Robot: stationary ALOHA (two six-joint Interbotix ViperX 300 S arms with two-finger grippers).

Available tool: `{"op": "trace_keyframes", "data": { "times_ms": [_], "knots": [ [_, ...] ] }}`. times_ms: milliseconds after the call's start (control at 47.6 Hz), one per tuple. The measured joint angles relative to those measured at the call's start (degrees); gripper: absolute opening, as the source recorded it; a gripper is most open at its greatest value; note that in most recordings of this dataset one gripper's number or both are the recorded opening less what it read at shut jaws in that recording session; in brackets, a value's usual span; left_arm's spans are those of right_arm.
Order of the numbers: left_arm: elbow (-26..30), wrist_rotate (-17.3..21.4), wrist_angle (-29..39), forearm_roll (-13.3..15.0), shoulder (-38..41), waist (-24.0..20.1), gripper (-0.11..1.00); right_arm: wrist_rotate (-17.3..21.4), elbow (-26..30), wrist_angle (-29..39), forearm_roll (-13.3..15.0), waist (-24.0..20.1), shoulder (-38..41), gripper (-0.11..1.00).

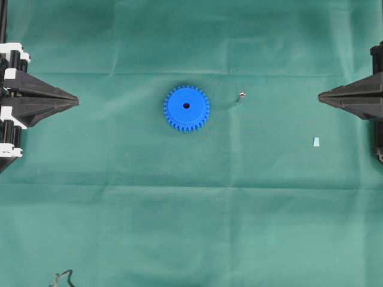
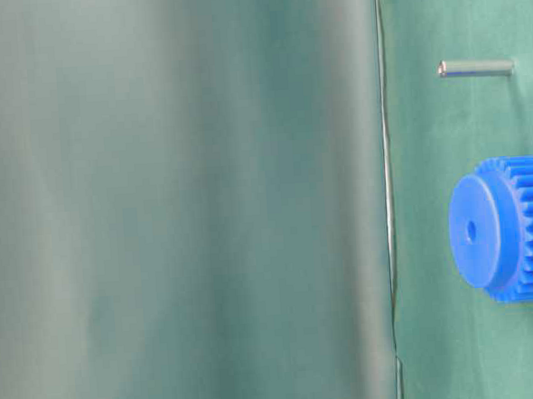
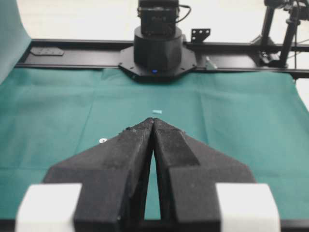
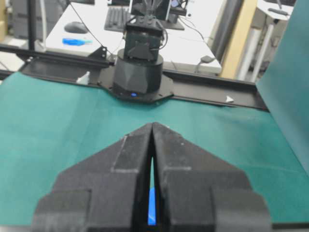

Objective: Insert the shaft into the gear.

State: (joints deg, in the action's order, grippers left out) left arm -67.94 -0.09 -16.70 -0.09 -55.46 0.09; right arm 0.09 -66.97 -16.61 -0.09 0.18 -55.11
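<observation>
On the green cloth (image 1: 191, 227), mid-table: gear (image 1: 187, 108) lying flat, hole up. Shaft (image 1: 240, 97) just to its right, standing upright, apart from it. Pale wedge (image 1: 315, 142) farther right. Left gripper (image 1: 76, 100) at left edge, jaws closed, empty. Right gripper (image 1: 320, 95) at right edge, closed, empty. Both well apart from the parts.

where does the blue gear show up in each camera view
Overhead: the gear lies flat near the middle of the green cloth, left of the shaft.
Table-level: the gear lies flat on the cloth, hole facing up.
Right wrist: a blue sliver low in the slit between the right gripper's closed fingers.
Shared landmark: the shaft, standing upright apart from the gear in the overhead and table-level views.
</observation>
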Motion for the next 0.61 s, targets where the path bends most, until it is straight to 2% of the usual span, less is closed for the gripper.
{"op": "trace_keyframes", "data": {
  "times_ms": [210, 378, 609],
  "knots": [
    [1.4, -0.6, 4.1, -0.5, 0.0, 0.0, 0.0, -0.2, 0.2, 2.5, 0.0, 0.0, 0.6, 0.03],
    [1.5, -0.6, 4.6, -0.5, -0.4, 0.0, 0.0, 0.0, 2.0, 5.3, -0.4, 1.4, 1.5, 0.03],
    [1.5, -0.5, 4.6, -0.6, -0.5, 0.0, 0.0, 0.0, 5.0, 7.6, -0.9, 4.5, 7.8, 0.03]
  ]
}}
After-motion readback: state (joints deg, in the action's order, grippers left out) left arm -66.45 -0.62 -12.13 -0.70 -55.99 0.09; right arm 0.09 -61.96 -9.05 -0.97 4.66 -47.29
